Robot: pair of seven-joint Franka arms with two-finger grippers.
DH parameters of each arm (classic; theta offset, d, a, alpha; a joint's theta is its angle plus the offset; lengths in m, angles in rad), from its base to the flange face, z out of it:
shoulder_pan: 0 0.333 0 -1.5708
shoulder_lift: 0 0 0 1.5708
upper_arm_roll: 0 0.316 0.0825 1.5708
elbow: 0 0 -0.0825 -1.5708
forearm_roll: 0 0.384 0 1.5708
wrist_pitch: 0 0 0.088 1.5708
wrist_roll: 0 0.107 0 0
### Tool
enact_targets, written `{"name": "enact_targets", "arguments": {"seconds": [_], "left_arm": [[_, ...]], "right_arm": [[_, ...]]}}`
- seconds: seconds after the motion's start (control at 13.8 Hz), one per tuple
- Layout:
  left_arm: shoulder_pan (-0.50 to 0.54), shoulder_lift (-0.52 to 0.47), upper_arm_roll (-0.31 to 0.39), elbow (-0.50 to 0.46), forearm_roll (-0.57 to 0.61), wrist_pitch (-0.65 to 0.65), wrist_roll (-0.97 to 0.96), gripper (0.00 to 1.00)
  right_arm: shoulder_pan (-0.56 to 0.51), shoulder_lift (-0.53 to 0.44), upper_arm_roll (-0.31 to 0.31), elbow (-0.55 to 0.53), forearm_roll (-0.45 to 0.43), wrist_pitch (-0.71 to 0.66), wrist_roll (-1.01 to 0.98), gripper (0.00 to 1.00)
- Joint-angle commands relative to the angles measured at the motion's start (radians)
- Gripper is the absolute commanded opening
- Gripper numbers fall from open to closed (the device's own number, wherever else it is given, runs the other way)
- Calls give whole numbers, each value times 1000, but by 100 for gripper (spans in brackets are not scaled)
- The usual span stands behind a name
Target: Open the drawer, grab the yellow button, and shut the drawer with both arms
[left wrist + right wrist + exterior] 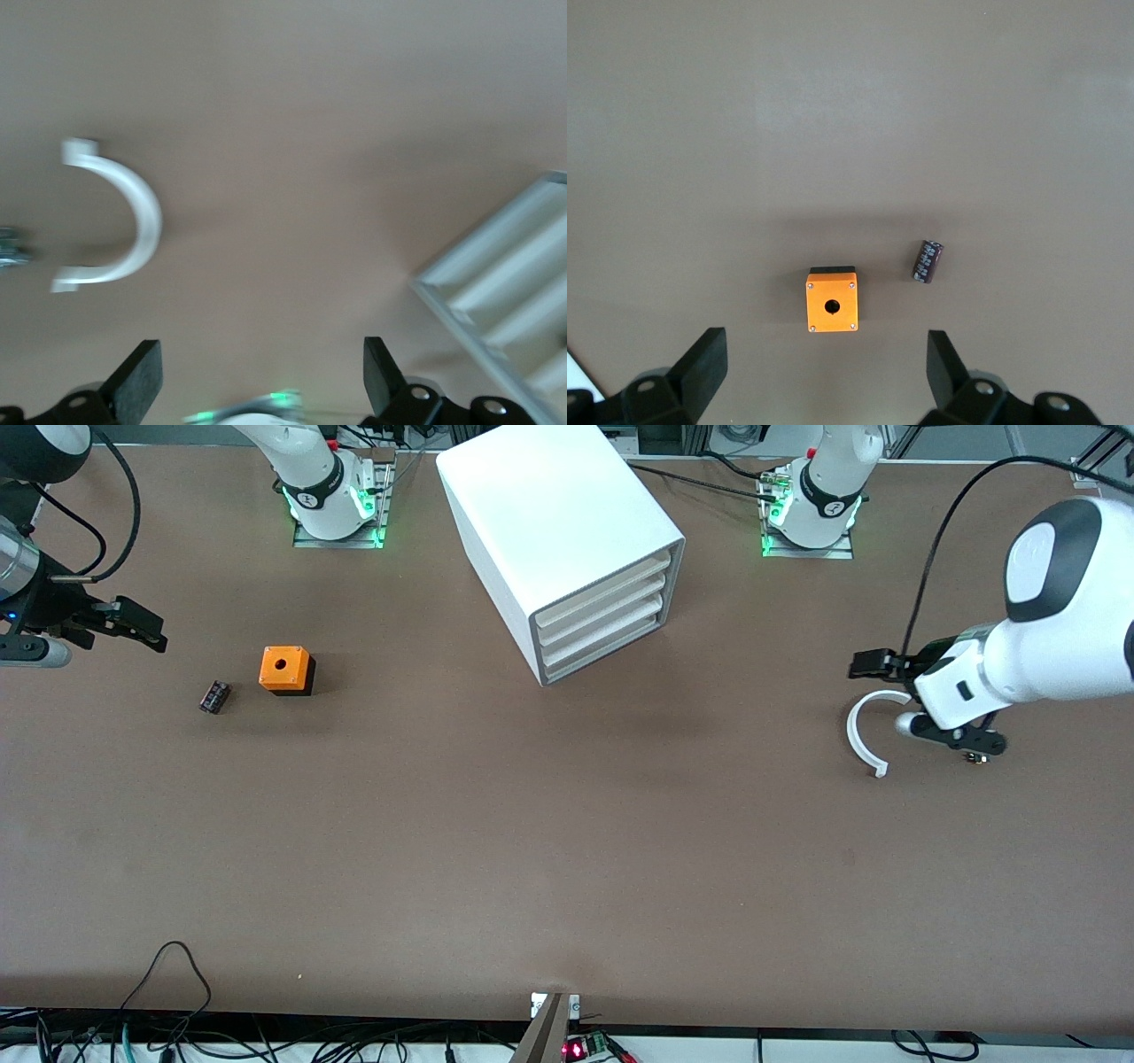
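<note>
Drawer point(611, 607) fronts, four stacked white trays, sit shut in the white cabinet point(549, 522) between my arm bases, contents hidden. My left gripper point(261, 376) hangs spread over bare table near a white curved clip point(864, 731); my right gripper point(826, 367) is spread above an orange cube point(831, 301).

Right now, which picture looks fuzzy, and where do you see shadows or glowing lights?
Left wrist view: smeared, the white hook and cabinet soft-edged. Right wrist view: sharp, the orange cube throwing a soft shadow on the table. Front view: even light, green glow at both arm bases, a faint shadow beside the cabinet.
</note>
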Motion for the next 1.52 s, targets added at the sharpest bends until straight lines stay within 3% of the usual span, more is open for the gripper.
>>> {"name": "enact_targets", "arguments": {"seconds": [0.0,0.15,0.29,0.51,0.87,0.94,1.09,1.31,1.45], "left_arm": [[1,38,-13,-108,-274,-2,51,100],[-6,79,-44,-223,-509,13,141,100],[-14,102,-108,-338,-661,71,265,100],[-22,116,-225,-410,-751,128,303,99],[-25,115,-317,-478,-846,180,301,89],[-25,115,-335,-487,-848,204,300,84],[-25,113,-372,-501,-857,228,301,63],[-25,113,-391,-516,-857,248,301,0],[-20,110,-389,-516,-857,248,295,0]], "right_arm": [[3,47,9,29,13,-7,1,100],[62,109,14,67,5,-12,-4,100],[104,174,15,117,-1,-39,-7,100],[136,203,17,121,1,-39,0,100],[202,274,17,152,5,-30,-15,100],[211,274,17,155,5,-33,-15,100],[242,274,17,163,11,-35,-12,100],[271,274,25,208,10,-41,-21,100],[279,274,23,218,7,-39,-24,100]]}}
